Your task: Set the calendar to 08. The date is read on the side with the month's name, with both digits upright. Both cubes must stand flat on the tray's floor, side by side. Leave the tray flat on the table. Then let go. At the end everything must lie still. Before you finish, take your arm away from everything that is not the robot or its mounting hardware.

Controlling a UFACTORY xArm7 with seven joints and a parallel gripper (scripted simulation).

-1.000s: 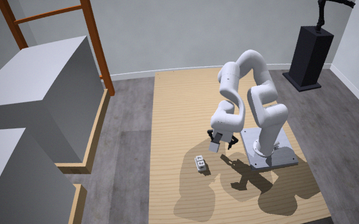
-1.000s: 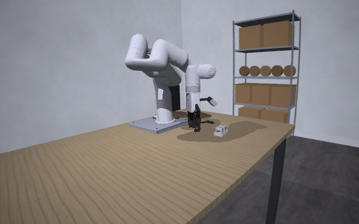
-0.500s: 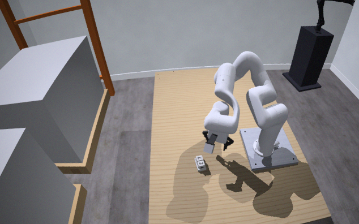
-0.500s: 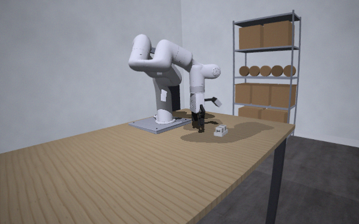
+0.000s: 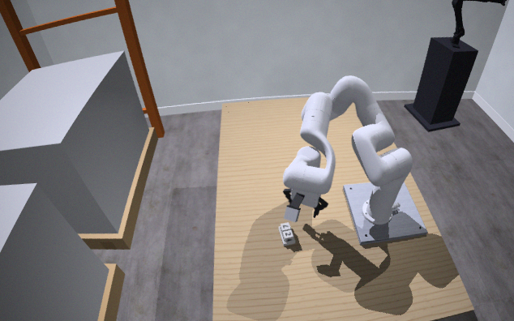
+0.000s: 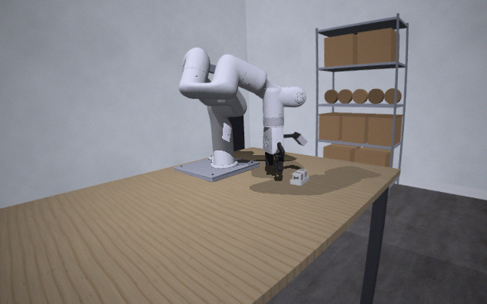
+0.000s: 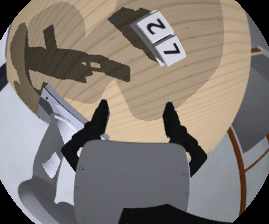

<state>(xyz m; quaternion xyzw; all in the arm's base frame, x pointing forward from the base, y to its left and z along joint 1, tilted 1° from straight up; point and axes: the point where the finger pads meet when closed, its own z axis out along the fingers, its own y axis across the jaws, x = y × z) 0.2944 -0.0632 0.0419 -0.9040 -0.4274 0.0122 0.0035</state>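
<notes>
The small white tray stands on the table and holds two white cubes side by side. In the wrist view the top of one cube shows a 2 and the top of the other cube shows a 7. The side faces are too small or too foreshortened to read, and I cannot make out the month's name. My gripper is open and empty. It points down above the table, beside the tray on the robot base's side, and touches neither cube.
The robot's metal base plate is bolted to the wooden table. The wrist camera sticks out from the gripper. Dark arm shadows fall across the table around the tray.
</notes>
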